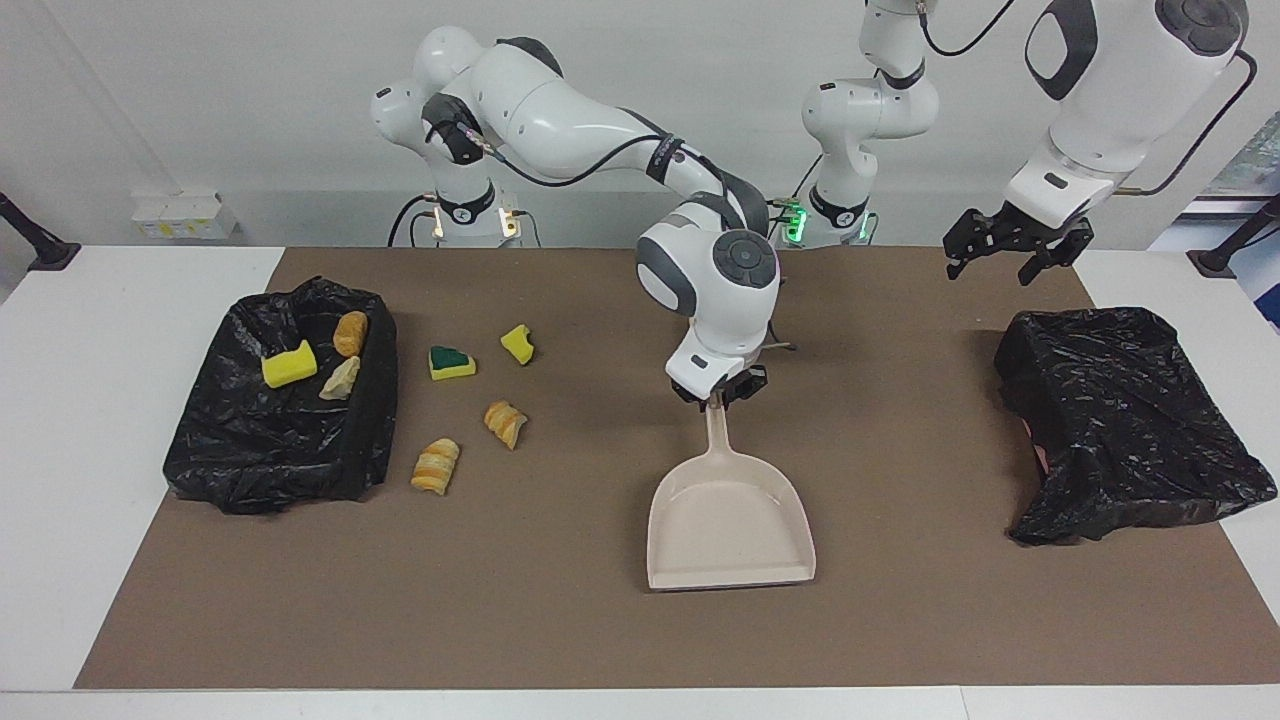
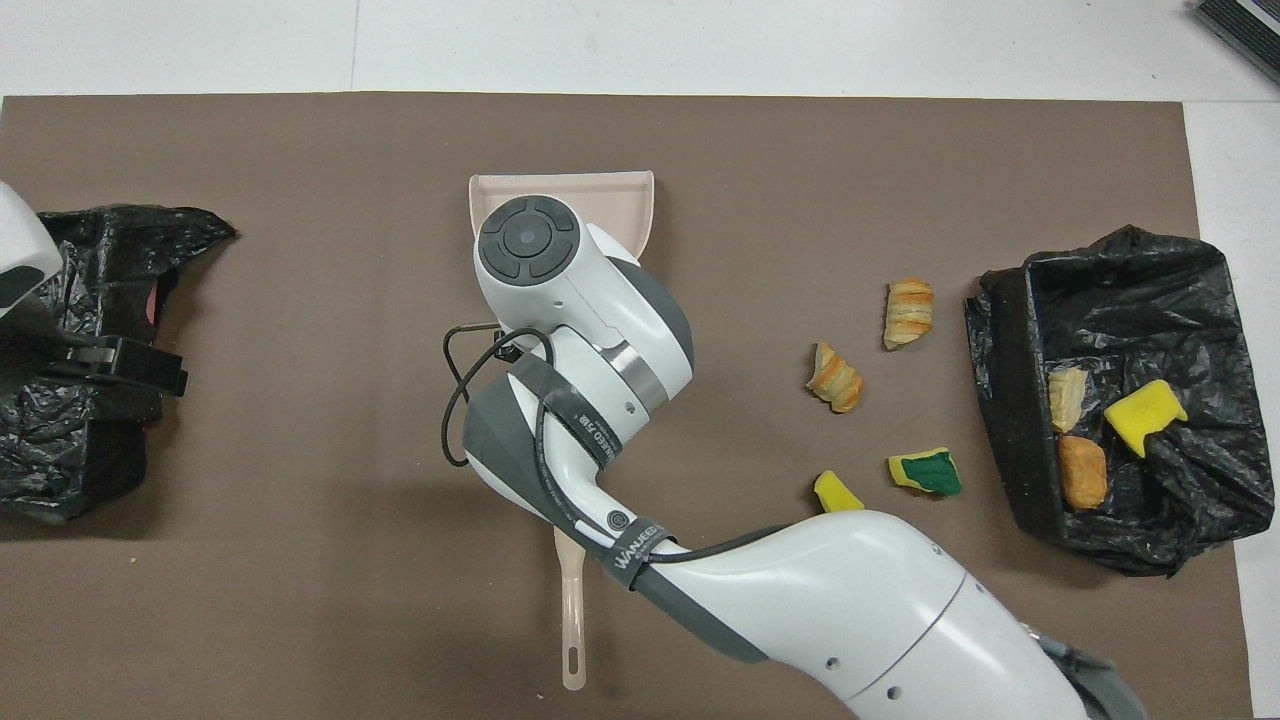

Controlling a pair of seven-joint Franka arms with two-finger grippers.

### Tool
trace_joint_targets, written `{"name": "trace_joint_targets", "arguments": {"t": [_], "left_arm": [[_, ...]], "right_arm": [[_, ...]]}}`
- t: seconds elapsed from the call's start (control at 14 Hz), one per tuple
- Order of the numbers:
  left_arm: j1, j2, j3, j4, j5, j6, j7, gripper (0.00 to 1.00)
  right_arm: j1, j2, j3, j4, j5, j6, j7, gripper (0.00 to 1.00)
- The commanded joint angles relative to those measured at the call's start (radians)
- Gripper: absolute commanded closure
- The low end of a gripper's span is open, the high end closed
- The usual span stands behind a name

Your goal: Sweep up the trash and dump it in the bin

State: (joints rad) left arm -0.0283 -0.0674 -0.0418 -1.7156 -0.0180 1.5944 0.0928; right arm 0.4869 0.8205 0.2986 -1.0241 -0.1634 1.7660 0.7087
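Note:
The beige dustpan (image 1: 730,525) lies on the brown mat mid-table, mouth away from the robots; it also shows in the overhead view (image 2: 625,205). My right gripper (image 1: 718,396) is shut on its handle (image 1: 716,435). Several trash scraps lie between pan and bin: a green-faced sponge (image 1: 452,362), a yellow sponge (image 1: 517,344) and two bread pieces (image 1: 505,423) (image 1: 436,466). The black-bagged bin (image 1: 270,470) at the right arm's end holds a yellow sponge (image 1: 288,365) and two bread pieces (image 1: 350,333) (image 1: 340,380). My left gripper (image 1: 1005,262) waits open in the air.
A second box covered in a black bag (image 1: 1130,420) sits at the left arm's end of the mat, under and just farther out than the raised left gripper. The brown mat (image 1: 900,620) covers most of the white table.

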Motion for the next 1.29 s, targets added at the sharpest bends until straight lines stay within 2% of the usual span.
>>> {"name": "trace_joint_targets", "arguments": {"t": [0.0, 0.07, 0.29, 0.36, 0.57, 0.79, 0.93, 1.22], "left_arm": [[-0.027, -0.017, 0.010, -0.038, 0.012, 0.050, -0.016, 0.00], [-0.041, -0.014, 0.011, -0.038, 0.012, 0.059, -0.016, 0.00], [-0.053, 0.003, 0.010, -0.041, 0.010, 0.094, -0.018, 0.00], [-0.064, 0.008, 0.010, -0.044, 0.010, 0.117, -0.019, 0.00], [-0.093, 0.044, 0.010, -0.053, 0.010, 0.194, -0.033, 0.00], [-0.140, 0.103, 0.010, -0.044, 0.010, 0.294, -0.108, 0.00], [-0.191, 0.142, 0.011, -0.038, 0.010, 0.364, -0.178, 0.00], [-0.300, 0.237, 0.011, -0.033, 0.013, 0.485, -0.342, 0.00]], "right_arm": [[-0.001, -0.012, -0.010, -0.004, 0.022, -0.007, 0.014, 0.59], [0.002, -0.014, -0.010, -0.004, 0.022, -0.007, 0.014, 0.46], [-0.005, -0.026, -0.010, -0.002, 0.025, -0.007, 0.014, 0.19], [-0.020, -0.047, -0.009, -0.011, 0.027, -0.014, 0.012, 0.02], [-0.027, -0.160, -0.006, -0.129, 0.054, -0.028, 0.034, 0.00], [-0.045, -0.324, -0.006, -0.298, 0.122, -0.029, 0.025, 0.00], [-0.048, -0.462, -0.006, -0.455, 0.174, -0.028, 0.009, 0.00], [0.021, -0.627, -0.003, -0.689, 0.223, 0.018, 0.083, 0.00]]}}
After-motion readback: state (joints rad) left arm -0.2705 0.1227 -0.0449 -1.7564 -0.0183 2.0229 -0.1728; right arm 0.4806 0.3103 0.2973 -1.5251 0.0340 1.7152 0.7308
